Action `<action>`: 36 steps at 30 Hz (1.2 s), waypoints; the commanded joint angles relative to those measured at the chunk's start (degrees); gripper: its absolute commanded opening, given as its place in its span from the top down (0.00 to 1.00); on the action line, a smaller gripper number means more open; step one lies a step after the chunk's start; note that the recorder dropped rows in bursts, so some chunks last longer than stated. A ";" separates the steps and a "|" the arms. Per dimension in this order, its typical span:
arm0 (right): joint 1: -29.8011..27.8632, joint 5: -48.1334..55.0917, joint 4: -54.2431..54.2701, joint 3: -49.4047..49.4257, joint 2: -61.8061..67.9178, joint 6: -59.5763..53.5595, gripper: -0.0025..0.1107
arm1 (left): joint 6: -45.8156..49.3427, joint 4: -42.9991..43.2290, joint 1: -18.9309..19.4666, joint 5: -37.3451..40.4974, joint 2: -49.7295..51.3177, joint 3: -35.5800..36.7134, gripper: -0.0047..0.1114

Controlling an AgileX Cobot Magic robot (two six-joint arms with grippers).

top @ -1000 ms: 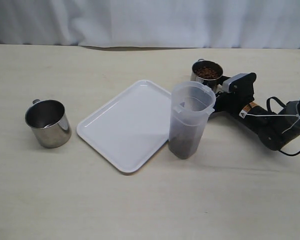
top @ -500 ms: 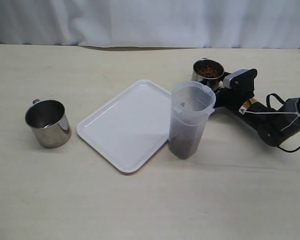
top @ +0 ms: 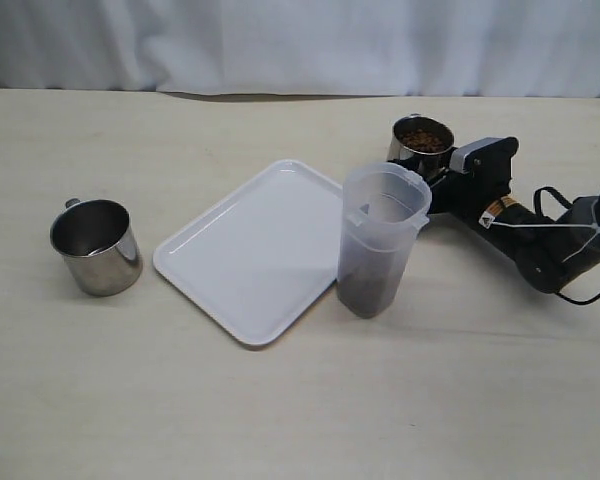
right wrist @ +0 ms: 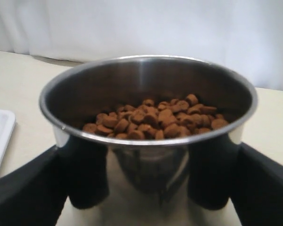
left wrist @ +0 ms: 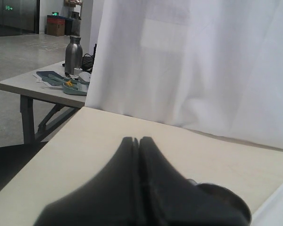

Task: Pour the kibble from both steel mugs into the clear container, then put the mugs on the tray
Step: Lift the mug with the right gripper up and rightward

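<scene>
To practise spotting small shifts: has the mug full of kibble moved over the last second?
Yes. The full mug has shifted slightly to the right in the exterior view, judged against the clear container, which stays put.

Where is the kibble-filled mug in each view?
Exterior: full mug upper right, behind the clear container.
Left wrist: not in it.
Right wrist: fills the centre, flanked by the right claw.
Shared landmark: the white tray, at an edge in both wrist views.
</scene>
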 commanded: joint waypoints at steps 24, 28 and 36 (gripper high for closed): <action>-9.81 17.87 -11.56 44.03 -66.13 8.01 0.93 | -0.15 0.32 0.16 -0.16 -0.14 0.12 0.96; -9.81 27.55 -15.31 44.91 -76.68 13.02 0.93 | -0.15 0.32 0.16 -0.16 -0.14 0.12 0.96; -9.81 40.27 -49.24 34.92 -88.20 46.89 0.93 | -0.15 0.32 0.16 -0.16 -0.14 0.12 0.96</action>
